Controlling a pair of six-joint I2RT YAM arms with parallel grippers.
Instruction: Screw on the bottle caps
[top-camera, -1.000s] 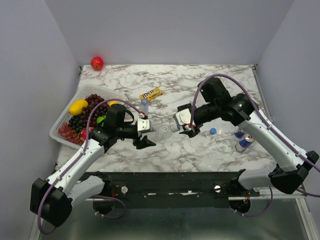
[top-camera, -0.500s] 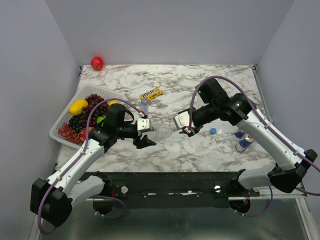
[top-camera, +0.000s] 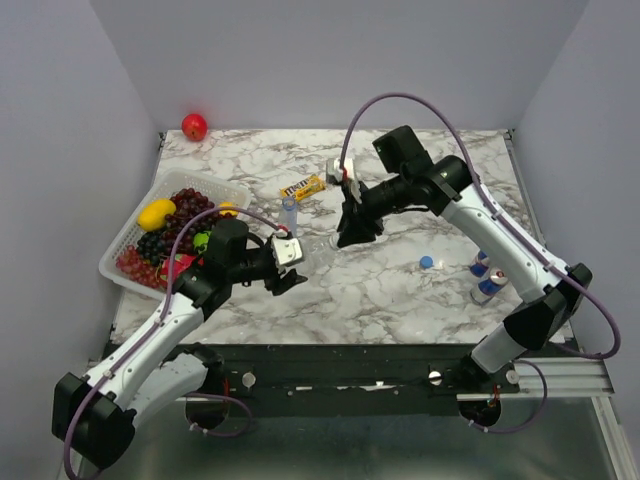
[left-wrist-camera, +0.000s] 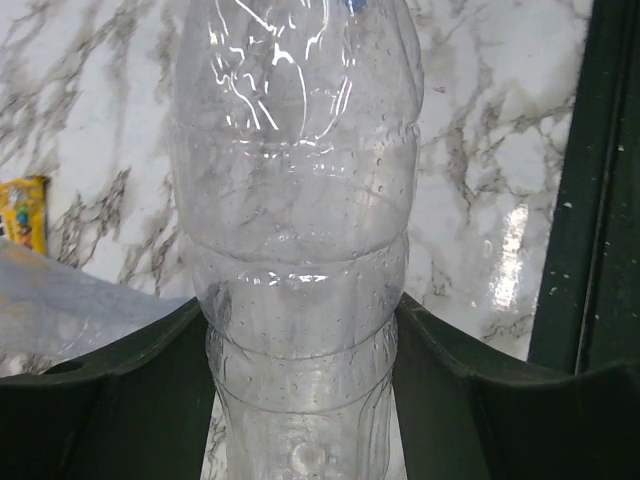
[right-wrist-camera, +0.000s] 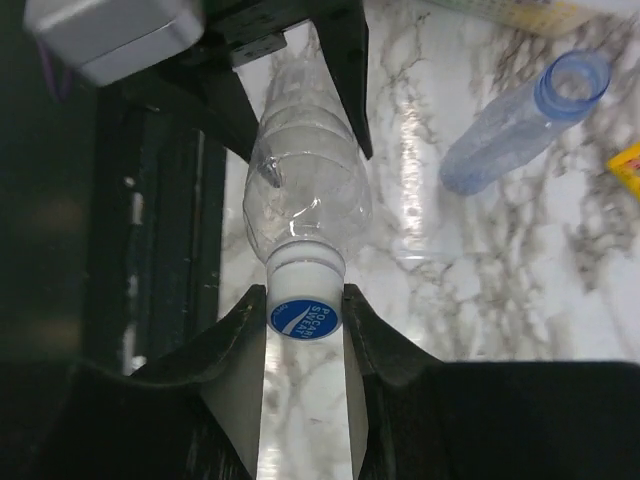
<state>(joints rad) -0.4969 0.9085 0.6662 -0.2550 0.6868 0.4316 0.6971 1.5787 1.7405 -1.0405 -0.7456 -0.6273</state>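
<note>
Two-arm capping of a clear bottle (left-wrist-camera: 300, 230), seen from above and from both wrists. The bottle is held off the marble table (top-camera: 400, 300), tilted steeply neck up between the arms. Its lower body is clamped between the fingers of the left pincer (left-wrist-camera: 300, 335), which are closed against both sides, presumably so that the bottle cannot turn. The neck is pointed towards 2 o'clock in the top view, where it is met by the right pincer (right-wrist-camera: 305, 297).

In the right wrist view the blue cap (right-wrist-camera: 304, 318) is seated on the neck and is pinched on both sides by the fingers (right-wrist-camera: 240, 350), so the right pincer is judged to be closed on the cap. The wrist is lined up with the bottle's axis, which lets a roll of the wrist turn the cap along its thread. How far the cap is screwed down cannot be told.

A slim blue bottle (top-camera: 289, 213), its mouth open, is left at 12 o'clock of the left pincer. A second cap (top-camera: 427, 263) lies loose at 4 o'clock of the right pincer, near two cans (top-camera: 487, 278). These are judged to be later work.
</note>
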